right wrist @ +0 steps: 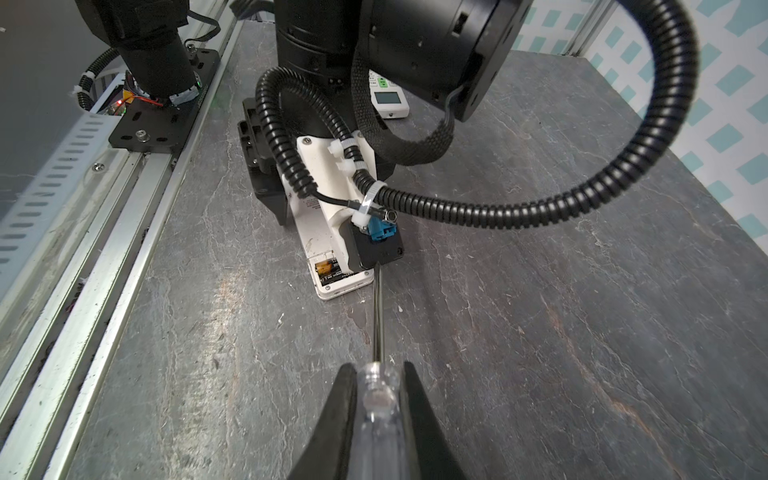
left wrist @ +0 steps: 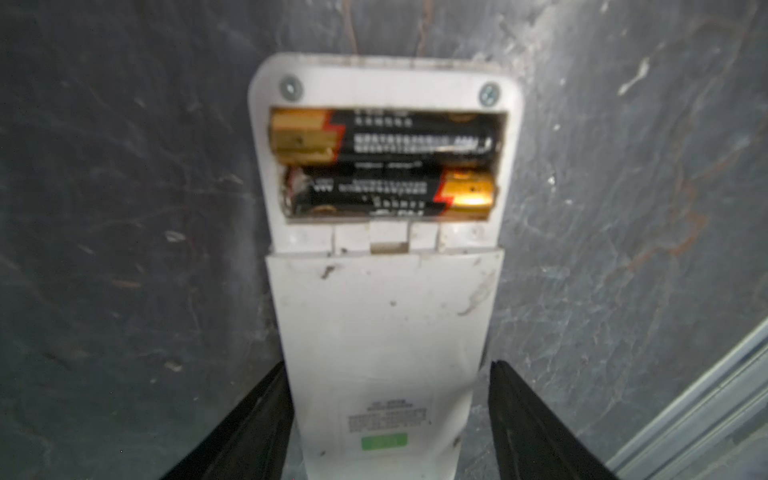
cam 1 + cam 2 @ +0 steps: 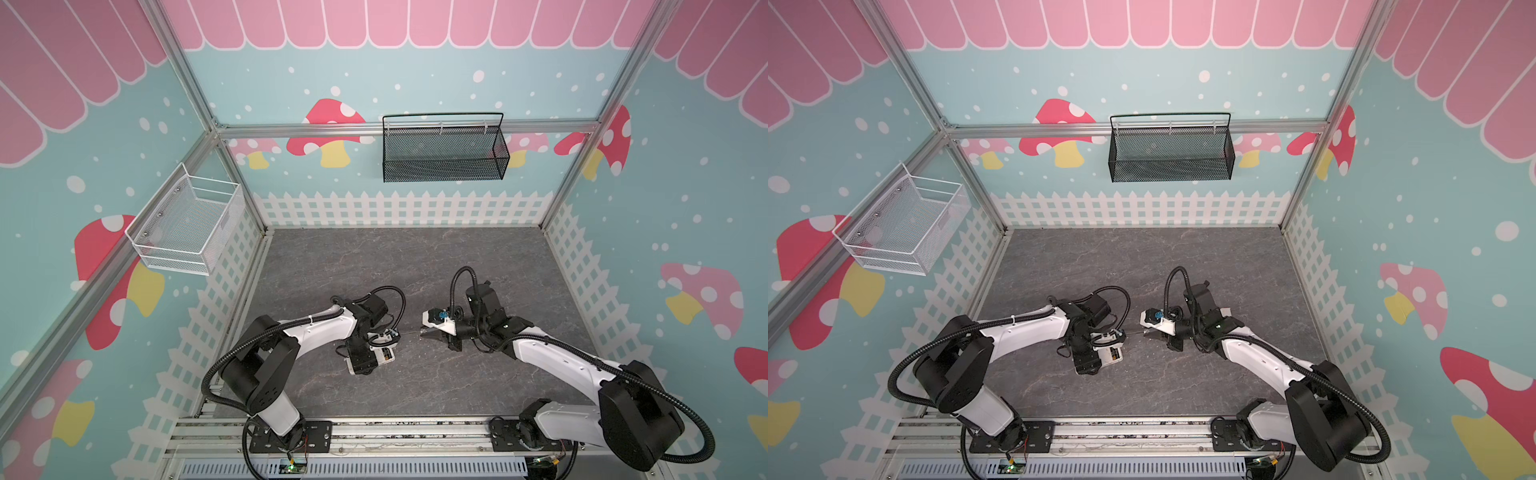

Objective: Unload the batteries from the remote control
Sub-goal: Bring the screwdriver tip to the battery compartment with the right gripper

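We have the remote control open, with both batteries inside it.

The remote control lies back up on the grey table, and the batteries sit side by side in the hole at its far end. Our left gripper stands wide, one finger on each side of the remote control, with a gap on one side, so it is not squeezing. Our right gripper pinches the clear handle of the screwdriver, which points at the battery end. We think a push from the screwdriver could slide the loose remote control away, or the tip could slip off a round battery. A battery that pops out could roll off. The left wrist camera hides the screwdriver tip. The battery writing is too blurry to read.
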### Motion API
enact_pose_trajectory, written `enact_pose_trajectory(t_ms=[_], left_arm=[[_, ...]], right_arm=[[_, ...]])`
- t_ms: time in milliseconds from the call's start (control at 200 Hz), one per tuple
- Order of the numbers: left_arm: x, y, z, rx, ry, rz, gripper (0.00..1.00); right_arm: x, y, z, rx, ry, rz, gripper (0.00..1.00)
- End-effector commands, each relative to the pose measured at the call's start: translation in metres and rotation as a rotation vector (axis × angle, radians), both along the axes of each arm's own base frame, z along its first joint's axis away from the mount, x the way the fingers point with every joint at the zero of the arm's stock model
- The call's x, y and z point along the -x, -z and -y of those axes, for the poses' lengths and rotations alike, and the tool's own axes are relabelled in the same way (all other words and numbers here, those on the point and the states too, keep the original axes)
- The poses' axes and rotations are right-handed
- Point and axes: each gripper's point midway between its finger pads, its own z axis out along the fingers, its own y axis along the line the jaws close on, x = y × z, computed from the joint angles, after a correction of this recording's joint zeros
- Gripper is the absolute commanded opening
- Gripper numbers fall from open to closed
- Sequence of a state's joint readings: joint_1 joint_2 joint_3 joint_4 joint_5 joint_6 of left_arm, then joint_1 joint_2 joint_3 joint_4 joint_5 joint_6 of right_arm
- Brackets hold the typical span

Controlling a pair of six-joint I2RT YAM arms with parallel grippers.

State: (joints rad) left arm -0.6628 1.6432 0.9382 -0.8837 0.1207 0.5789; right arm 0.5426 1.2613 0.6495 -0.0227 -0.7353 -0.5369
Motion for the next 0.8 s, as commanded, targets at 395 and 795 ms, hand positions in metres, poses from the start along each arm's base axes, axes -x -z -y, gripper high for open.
enact_pose_trajectory(t_ms=[395, 795], left_arm=[[-0.008, -0.01, 0.014, 0.233, 0.038, 0.044, 0.91], [-0.001, -0.004, 0.014, 0.296, 0.077, 0.008, 0.8]], right_arm=[[0.019, 0.035, 0.013, 0.066, -0.015, -0.128, 0.0], [0.017, 0.032, -0.023, 0.063, -0.165, -0.13, 0.0]])
